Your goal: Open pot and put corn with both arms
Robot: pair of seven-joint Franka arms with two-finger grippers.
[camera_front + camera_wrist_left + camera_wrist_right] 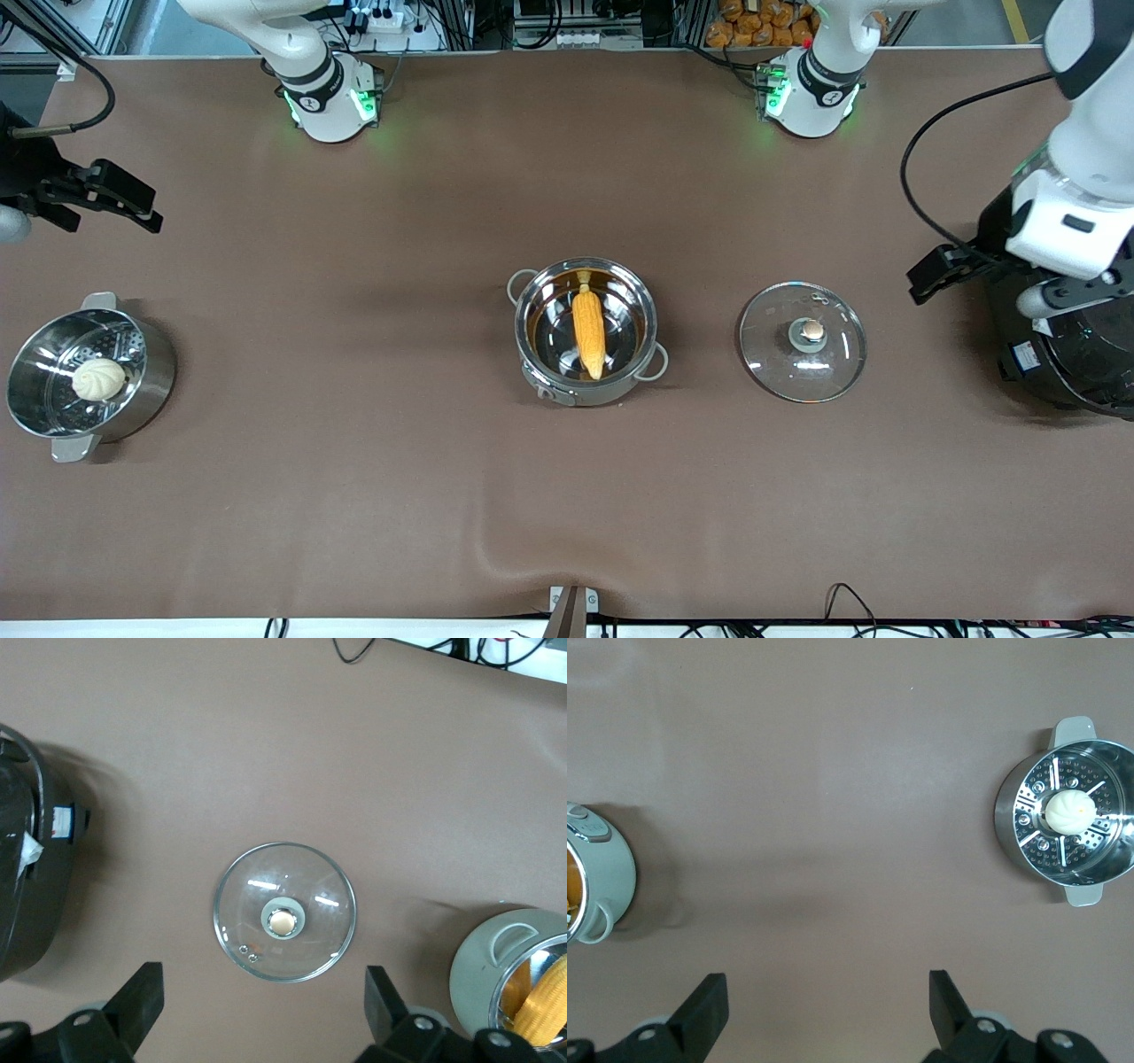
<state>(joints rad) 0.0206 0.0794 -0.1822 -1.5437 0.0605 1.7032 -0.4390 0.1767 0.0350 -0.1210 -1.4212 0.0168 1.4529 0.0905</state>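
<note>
The corn cob [588,333] lies inside the open steel pot [586,330] at mid-counter, the glass lid [803,341] flat beside it toward the left arm's end. Both pincers, left [941,270] and right [111,195], hang wide and empty. Little can go wrong now; a careless sweep could only nudge the lid.

pot [586,332]: shiny steel | lid [803,341]: clear glass | table cover [354,496]: matt brown

Round steel steamer pot [89,377] w/ perforated insert & flat tab handles sat at my right arm's end, round white bun [98,379] inside. Big black cooker [1067,354] at my left arm's end.
</note>
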